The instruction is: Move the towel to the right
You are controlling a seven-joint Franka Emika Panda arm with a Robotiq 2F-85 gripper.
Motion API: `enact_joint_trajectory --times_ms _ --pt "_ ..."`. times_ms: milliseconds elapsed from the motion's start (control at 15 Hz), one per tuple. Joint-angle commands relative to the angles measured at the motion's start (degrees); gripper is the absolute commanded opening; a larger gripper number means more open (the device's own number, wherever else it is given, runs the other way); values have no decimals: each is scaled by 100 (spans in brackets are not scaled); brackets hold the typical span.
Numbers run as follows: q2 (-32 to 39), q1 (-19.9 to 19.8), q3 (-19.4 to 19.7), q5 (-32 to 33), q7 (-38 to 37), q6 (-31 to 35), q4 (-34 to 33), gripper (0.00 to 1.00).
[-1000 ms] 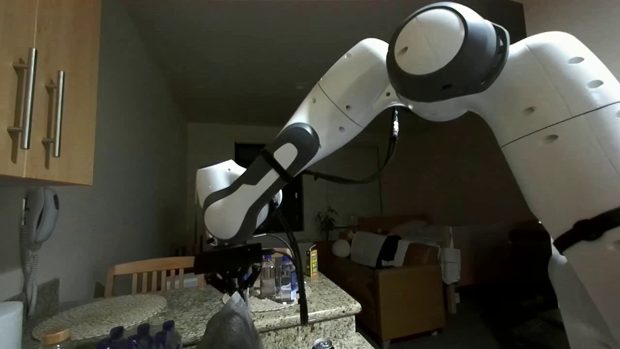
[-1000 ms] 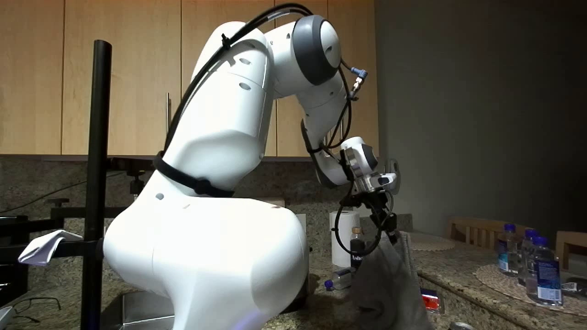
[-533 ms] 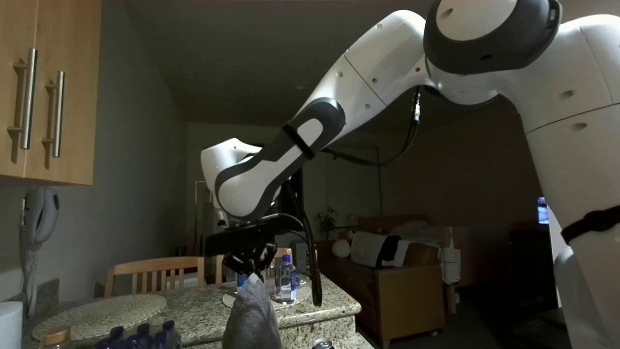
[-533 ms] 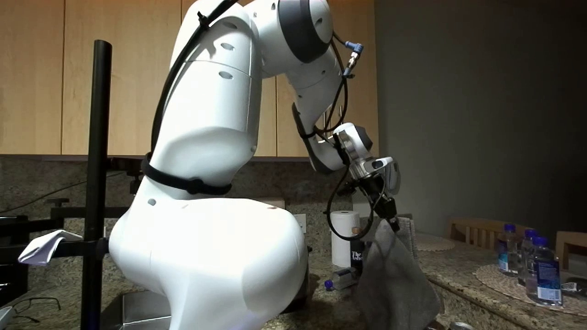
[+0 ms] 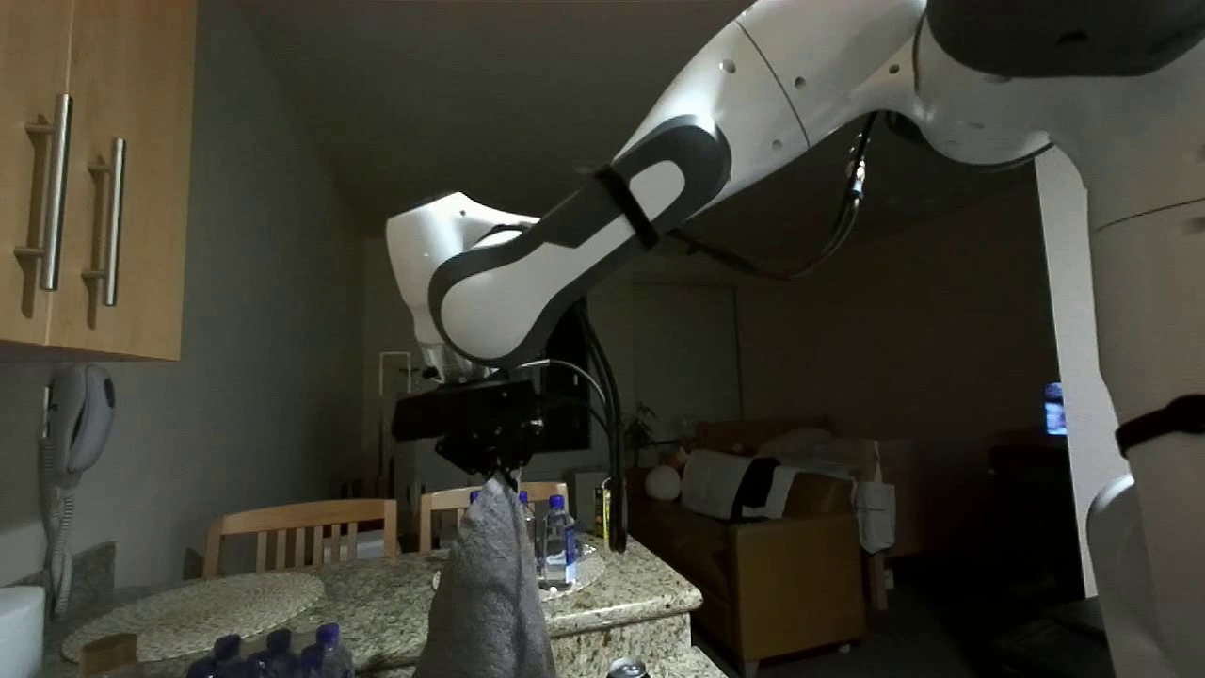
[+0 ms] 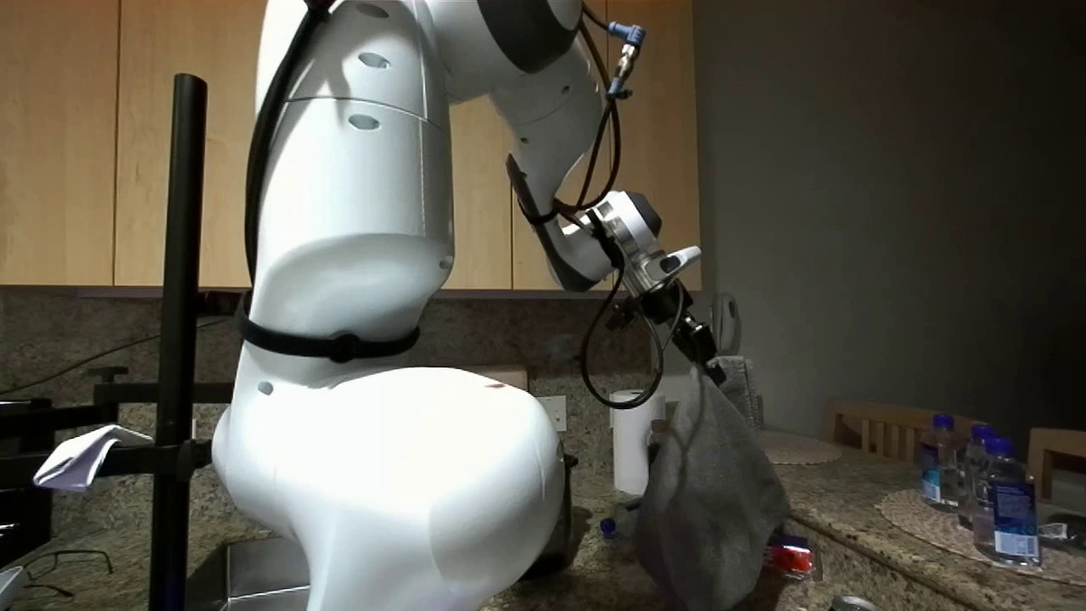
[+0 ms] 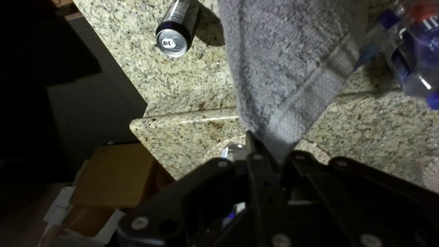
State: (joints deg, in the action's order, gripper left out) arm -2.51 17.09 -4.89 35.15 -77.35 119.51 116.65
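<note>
The grey towel (image 5: pixel 490 593) hangs from my gripper (image 5: pixel 504 474) in an exterior view, gathered to a point at the top and widening downward. The towel also hangs from the gripper in an exterior view (image 6: pixel 708 501), tilted down and outward. In the wrist view the gripper (image 7: pixel 274 149) is shut on a corner of the towel (image 7: pixel 284 58), which stretches away toward the top of the picture. Its far end is cut off there. The towel's lower end is cut off in an exterior view.
A can (image 7: pixel 175 29) stands on the lower counter beside the towel. Bottles (image 6: pixel 1010 509) stand on a round mat on the raised counter (image 5: pixel 650 598). Several blue-capped bottles (image 5: pixel 278 656), a paper roll (image 6: pixel 629 450) and a red pack (image 6: pixel 791 557) are nearby. A cabinet (image 5: pixel 113 188) hangs above.
My gripper has risen, carrying the towel up with it. In an exterior view it also shifted slightly right. The towel has swung as it hangs, and the arm's upper links have lifted.
</note>
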Motion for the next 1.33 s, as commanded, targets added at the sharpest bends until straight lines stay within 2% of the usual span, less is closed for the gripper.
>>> enact_joint_trajectory --times_ms 0,467,733,1267 --pt "-829 -330 -362 498 -770 -263 518 10" --pt "-1374 -714 -750 938 -1165 -1017 597 10" --pt "-1365 -899 -677 855 -1139 -1193 579 10" --pt "-1073 -1230 -366 680 -941 -1112 462 10"
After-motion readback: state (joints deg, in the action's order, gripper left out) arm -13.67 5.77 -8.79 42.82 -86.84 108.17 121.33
